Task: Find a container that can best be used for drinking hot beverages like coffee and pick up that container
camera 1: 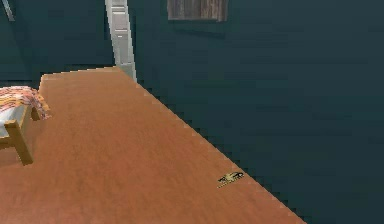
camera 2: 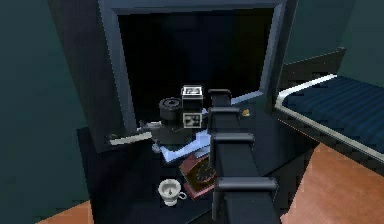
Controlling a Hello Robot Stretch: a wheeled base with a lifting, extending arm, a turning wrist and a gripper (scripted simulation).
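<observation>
White cup (camera 2: 172,190) low and centre in the arm side view, gripper (camera 2: 160,128) to the right of it.
Cup's upright on the dark table (camera 2: 105,170), mouth up, long axis vertical; handle direction unclear. A reddish-brown object (camera 2: 200,172) sits just right of it. Can't tell whether the gripper holds anything.

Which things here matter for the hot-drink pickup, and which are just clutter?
Job: white cup on the dark table; gripper.
Lying about: reddish-brown flat thing beside the cup; blue-striped bed; small object on the floor; wall picture.
</observation>
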